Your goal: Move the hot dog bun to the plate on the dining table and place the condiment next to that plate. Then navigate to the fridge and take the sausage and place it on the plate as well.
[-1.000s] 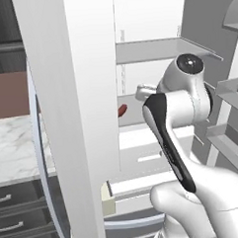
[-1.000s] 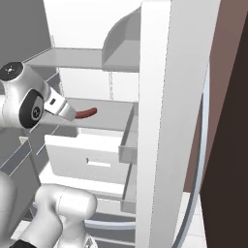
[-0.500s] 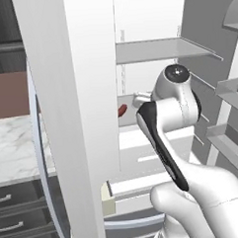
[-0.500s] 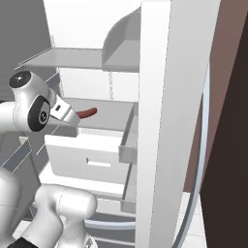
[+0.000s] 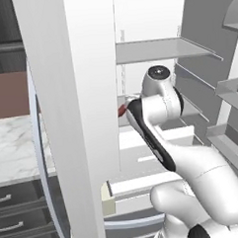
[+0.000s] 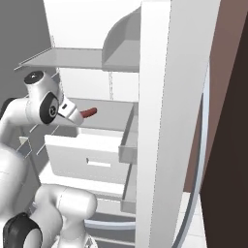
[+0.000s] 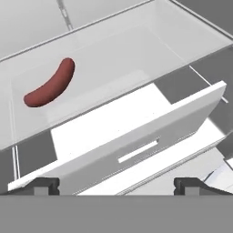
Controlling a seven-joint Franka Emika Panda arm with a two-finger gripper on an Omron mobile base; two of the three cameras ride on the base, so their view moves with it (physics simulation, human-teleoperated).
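The fridge (image 5: pixel 70 94) stands open, and my arm reaches into it. The sausage (image 7: pixel 50 84), dark red-brown and curved, lies alone on a white shelf tray above a pulled-out drawer (image 7: pixel 136 141). The base views show it too: its end pokes out past the door edge (image 5: pixel 121 111), and the whole sausage (image 6: pixel 88 113) lies just beyond my hand. My gripper (image 7: pixel 117 184) is open wide, hovering above and short of the sausage with nothing between its fingertips (image 7: pixel 45 184). The hot dog bun, plate, condiment and dining table are out of view.
The open fridge door (image 6: pixel 164 121) rises close on the right, and the other door (image 5: pixel 93 157) close on the left. A glass shelf (image 5: pixel 157 49) hangs above my wrist. Door bins (image 5: pixel 233 92) line the right side. A marble-topped counter (image 5: pixel 14 151) with dark drawers sits at left.
My arm has pushed further into the fridge, bringing the hand closer to the sausage. The gripper stayed open and the sausage has not moved.
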